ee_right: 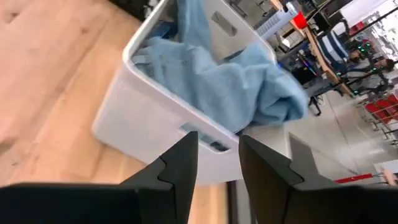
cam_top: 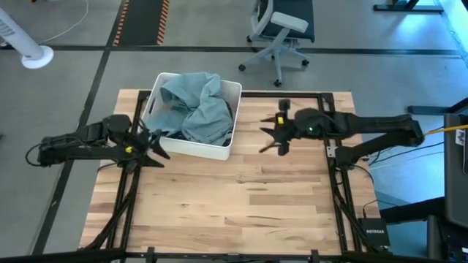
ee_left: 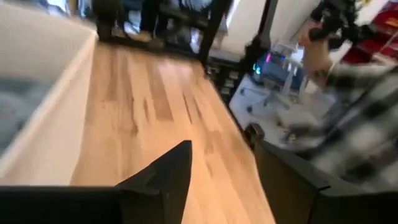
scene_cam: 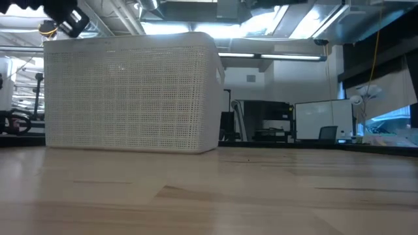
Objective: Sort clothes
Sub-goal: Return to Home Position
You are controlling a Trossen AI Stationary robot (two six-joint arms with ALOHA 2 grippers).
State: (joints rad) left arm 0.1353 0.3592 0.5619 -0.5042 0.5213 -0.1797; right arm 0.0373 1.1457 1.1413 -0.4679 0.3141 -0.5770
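Observation:
A light blue denim piece point(cam_top: 196, 102) lies heaped on top in the white plastic bin point(cam_top: 219, 150) at the table's far left, and it also shows in the right wrist view point(ee_right: 217, 81). Dark clothing shows under it along the bin's inner edge. My left gripper point(cam_top: 156, 144) is open and empty just off the bin's near left corner; its wrist view point(ee_left: 224, 180) shows the bin's wall point(ee_left: 43, 124) beside it. My right gripper point(cam_top: 269, 137) is open and empty a short way to the right of the bin, pointing at it point(ee_right: 217, 158).
The low view shows the bin's mesh wall point(scene_cam: 130, 91) standing on the wood table point(scene_cam: 261, 189). Bare tabletop point(cam_top: 234, 197) spreads over the near half. A person in a plaid sleeve point(ee_left: 354, 93) stands beyond the table's edge. An office chair point(cam_top: 278, 33) is behind the table.

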